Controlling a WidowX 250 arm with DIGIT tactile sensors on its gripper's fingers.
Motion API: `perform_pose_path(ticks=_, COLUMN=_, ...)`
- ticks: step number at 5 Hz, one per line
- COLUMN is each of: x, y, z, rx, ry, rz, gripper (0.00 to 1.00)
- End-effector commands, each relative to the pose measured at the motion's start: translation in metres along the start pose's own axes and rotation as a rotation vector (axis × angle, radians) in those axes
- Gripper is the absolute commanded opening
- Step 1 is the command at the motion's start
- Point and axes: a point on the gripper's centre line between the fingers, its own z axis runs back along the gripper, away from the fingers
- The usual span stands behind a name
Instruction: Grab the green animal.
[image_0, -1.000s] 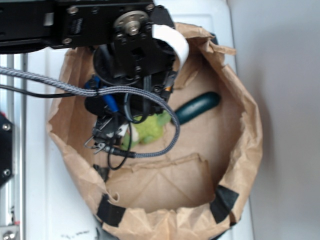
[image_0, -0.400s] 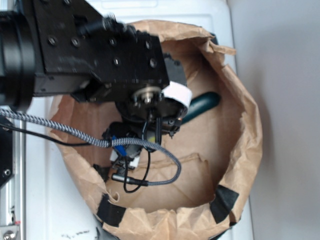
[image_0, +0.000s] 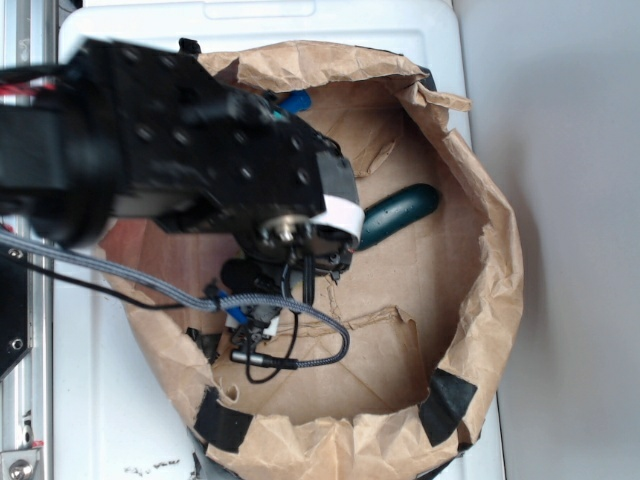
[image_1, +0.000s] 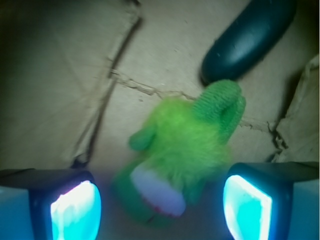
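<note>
White tabletop (image_0: 90, 400) carries a round container lined with crumpled brown paper (image_0: 490, 270), black tape at its rim; grey wall to the right. Exterior view: the black arm (image_0: 170, 165) covers the container's left half and hides the green animal entirely — only cables and a blue bottle tip (image_0: 293, 99) peek out. Dark green cucumber (image_1: 250, 37) lies at upper right, partly cut off. Arm reaches in from the left, wrist pointing down into the container. Wrist view: end effector (image_1: 161, 202) spread wide, gripping nothing — the green animal (image_1: 185, 150) lies on the paper floor between the two fingers, pale face nearest the camera, blurred, its far end almost touching the cucumber.
</note>
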Motion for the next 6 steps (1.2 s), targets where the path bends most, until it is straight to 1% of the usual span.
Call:
perform_pose_path(ticks=1, x=0.009, y=0.006, z=0.011, rx=-0.121, ry=-0.034, rz=0.204, gripper=1.00)
perform_pose_path(ticks=2, x=0.012, y=0.010, z=0.011, rx=-0.197, ry=-0.071, rz=0.323, gripper=1.00)
perform_pose_path(ticks=3, x=0.060, y=0.022, z=-0.001, rx=-0.226, ry=-0.107, rz=0.340, gripper=1.00)
perform_pose_path(ticks=4, x=0.071, y=0.018, z=-0.019, rx=-0.173, ry=-0.147, rz=0.312, gripper=1.00)
perform_pose_path(ticks=5, x=0.080, y=0.015, z=-0.036, rx=-0.127, ry=-0.159, rz=0.299, gripper=1.00)
perform_pose_path(ticks=6, x=0.089, y=0.017, z=-0.036, rx=-0.134, ry=-0.144, rz=0.305, gripper=0.00)
